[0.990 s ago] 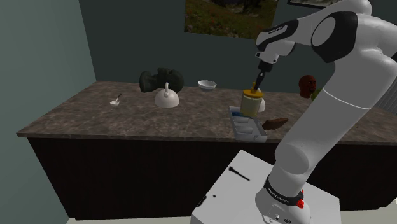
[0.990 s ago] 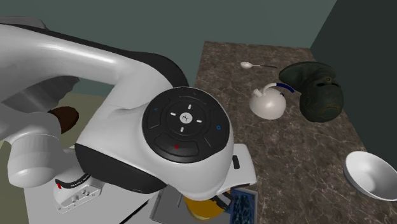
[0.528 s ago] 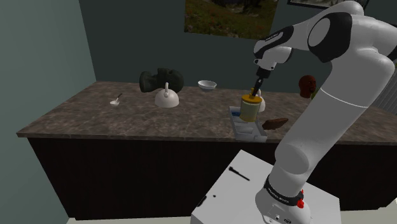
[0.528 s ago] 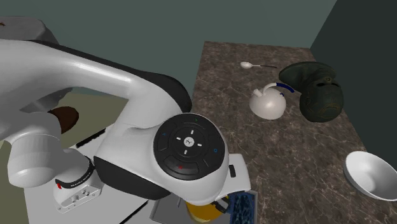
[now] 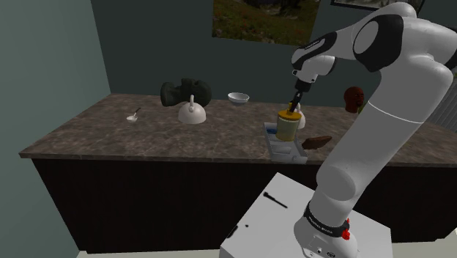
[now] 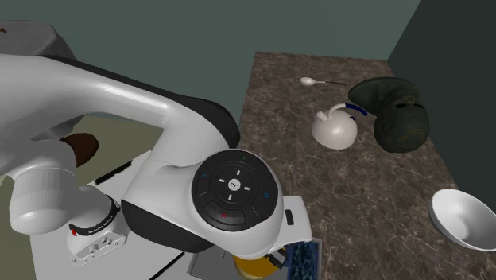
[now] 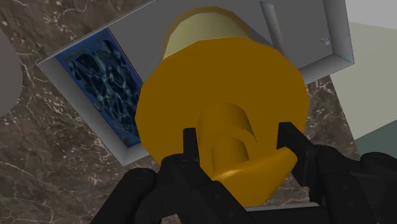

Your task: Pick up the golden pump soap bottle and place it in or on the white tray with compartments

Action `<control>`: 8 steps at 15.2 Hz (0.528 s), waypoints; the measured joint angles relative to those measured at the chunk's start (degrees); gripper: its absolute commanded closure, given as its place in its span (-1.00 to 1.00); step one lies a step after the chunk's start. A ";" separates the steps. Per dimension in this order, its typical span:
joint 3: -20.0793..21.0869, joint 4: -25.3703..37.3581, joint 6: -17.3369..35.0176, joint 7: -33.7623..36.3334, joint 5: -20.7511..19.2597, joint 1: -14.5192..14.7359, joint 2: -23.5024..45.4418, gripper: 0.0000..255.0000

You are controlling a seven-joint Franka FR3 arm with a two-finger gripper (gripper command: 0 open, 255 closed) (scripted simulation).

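The golden pump soap bottle (image 5: 286, 124) stands upright in the white tray with compartments (image 5: 282, 150) near the counter's front edge. My gripper (image 5: 295, 105) comes down on it from above and is shut on its pump head. In the wrist view the black fingers (image 7: 191, 143) clasp the pump on the bottle (image 7: 222, 89) from both sides, gripper (image 7: 238, 143) centred over it. Under the bottle lie the tray's grey walls (image 7: 318, 38) and a blue patterned compartment. In the second exterior view the arm's wrist hides most of the bottle (image 6: 254, 268) and tray (image 6: 302, 258).
A white kettle (image 5: 192, 111), a dark green object (image 5: 185, 91), a white bowl (image 5: 238, 97) and a spoon (image 5: 134, 114) sit farther along the counter toward the shoulder view's left. A brown head figure (image 5: 354, 97) and a small brown object (image 5: 316, 141) lie to the tray's right.
The gripper has come down with the bottle and shifted slightly to the shoulder view's left, bringing the bottle lower into the tray. Nothing else moved.
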 measured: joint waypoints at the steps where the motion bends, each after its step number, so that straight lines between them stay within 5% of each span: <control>1: -0.03 -0.06 0.12 -0.04 0.03 0.00 0.03 1.00; 2: -0.04 -0.04 0.13 -0.05 0.06 0.01 0.08 -1.00; 8: -0.02 -0.29 -0.05 -0.14 0.16 0.09 0.41 -1.00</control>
